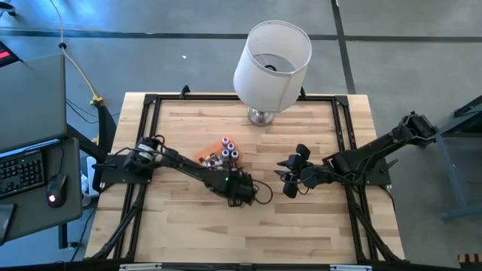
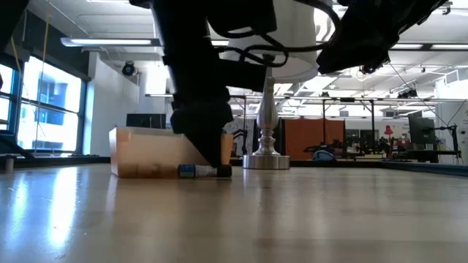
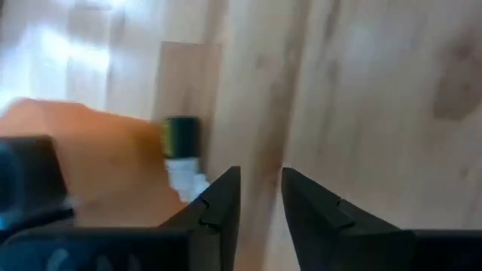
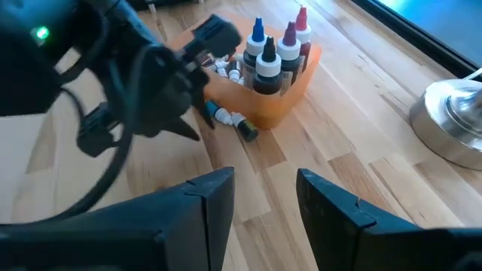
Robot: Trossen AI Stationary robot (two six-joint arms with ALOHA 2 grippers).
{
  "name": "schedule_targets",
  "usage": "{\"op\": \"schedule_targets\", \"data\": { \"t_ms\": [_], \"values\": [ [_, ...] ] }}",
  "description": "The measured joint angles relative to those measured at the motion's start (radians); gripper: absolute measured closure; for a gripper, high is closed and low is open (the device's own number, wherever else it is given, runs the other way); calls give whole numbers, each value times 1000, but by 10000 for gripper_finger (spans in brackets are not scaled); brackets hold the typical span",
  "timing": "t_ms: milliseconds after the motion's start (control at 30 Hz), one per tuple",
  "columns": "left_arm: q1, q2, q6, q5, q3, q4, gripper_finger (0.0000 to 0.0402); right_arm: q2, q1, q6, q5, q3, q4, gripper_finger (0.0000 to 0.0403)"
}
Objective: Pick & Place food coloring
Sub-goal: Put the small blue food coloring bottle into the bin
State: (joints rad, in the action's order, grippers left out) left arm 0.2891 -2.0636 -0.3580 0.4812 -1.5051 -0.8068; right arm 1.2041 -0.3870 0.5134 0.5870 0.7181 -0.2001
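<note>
1. Two dark fingers (image 3: 222,199) of the left gripper (image 3: 260,197) stand a little apart with nothing between them, and bare table (image 3: 361,90) shows through the gap.
2. We see two food coloring bottles (image 3: 181,154) lying on their sides just beside those fingers, their white caps together, against the orange tray (image 3: 98,158).
3. From the right wrist view, the same lying bottles rest on the wood at the foot of the tray (image 4: 290,94), with the left gripper (image 4: 188,124) close over them.
4. We count four upright bottles (image 4: 273,49) in the tray, with blue, dark and red caps.
5. The right gripper (image 4: 263,199) hangs near mid-table, well apart from the tray, its fingers parted and empty.
6. A white lamp (image 1: 271,64) stands at the table's far edge.
</note>
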Motion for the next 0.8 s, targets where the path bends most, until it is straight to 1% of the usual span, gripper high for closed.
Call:
{"op": "schedule_targets", "data": {
  "t_ms": [200,300,400,533,633,800],
  "values": [
    [-29,2,21,5,-1,-65,256,0,0,-1,0,0,0,265],
    [-28,2,46,36,-1,-102,236,0,0,0,0,0,0,265],
    [-28,2,47,67,-2,-109,231,0,0,1,0,0,0,265],
    [-28,2,47,65,-1,-115,230,0,0,2,0,0,-1,265],
    [-28,2,39,36,-1,-136,230,0,0,2,0,0,-1,265],
    [-32,-40,35,63,-1,-166,230,0,0,2,0,0,-1,265]
  ]
}}
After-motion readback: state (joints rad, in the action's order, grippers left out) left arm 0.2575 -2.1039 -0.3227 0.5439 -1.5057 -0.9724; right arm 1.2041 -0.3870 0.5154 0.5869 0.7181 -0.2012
